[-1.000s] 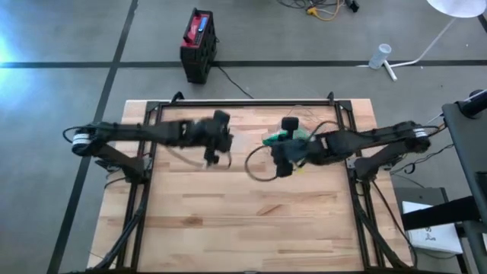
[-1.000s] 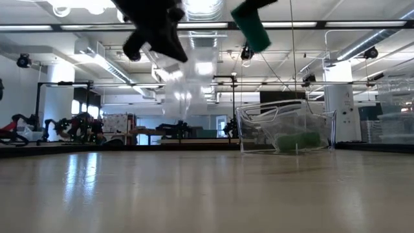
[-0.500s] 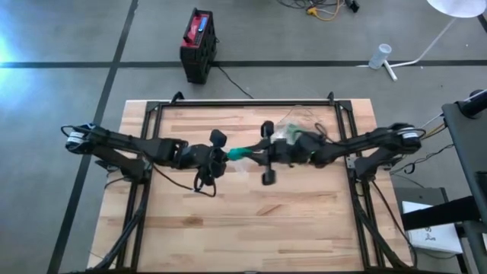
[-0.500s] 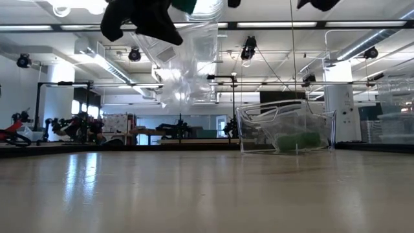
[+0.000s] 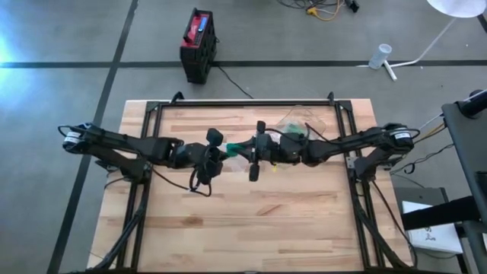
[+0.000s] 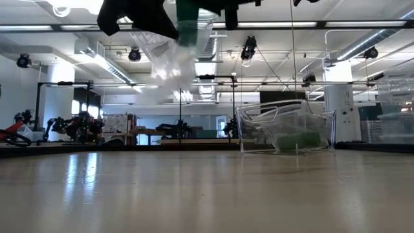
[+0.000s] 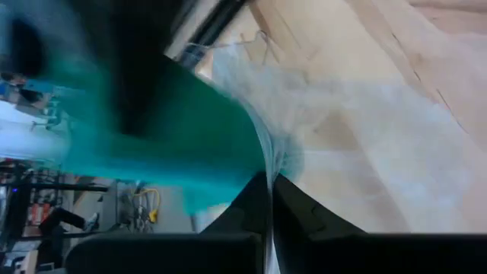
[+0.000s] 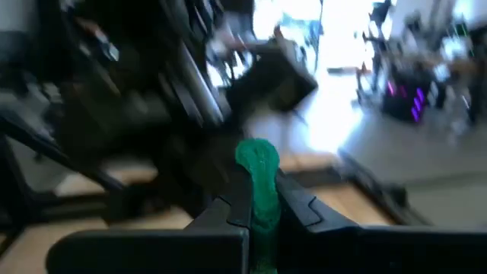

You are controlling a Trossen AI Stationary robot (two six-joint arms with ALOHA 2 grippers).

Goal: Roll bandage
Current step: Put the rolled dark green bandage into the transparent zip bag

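My left gripper [image 5: 218, 152] and my right gripper [image 5: 245, 148] meet high over the table's middle. My left gripper is shut on a clear plastic bag [image 6: 173, 61], which hangs below it and also shows in the left wrist view [image 7: 342, 129]. My right gripper is shut on a green bandage roll [image 5: 233, 147]. The roll [image 6: 188, 22] is at the bag's top, next to my left gripper. In the left wrist view the roll [image 7: 175, 144] is blurred, and I cannot tell whether it is inside the bag. My left gripper pinches a thin edge of the clear bag [image 7: 271, 164] between its two fingers. The bag hangs slack below the fingers, clear of the table. My right gripper pinches the green bandage roll [image 8: 260, 186] between its two fingers, coming level from the table's right. One end of the roll [image 8: 257, 156] sticks out past the fingertips, and the roll is clear of the table.
A clear plastic container [image 6: 284, 129] holding green rolls stands on the table at the far middle, behind my right arm [image 5: 293, 125]. The wooden table top [image 5: 228, 221] lies bare toward the near edge. A red and black box [image 5: 198, 44] stands on the floor beyond.
My right gripper has carried the green roll toward the table's left, up to my left gripper and the bag's top. My left gripper has shifted a little toward the near edge, still holding the bag, which has swung below it.
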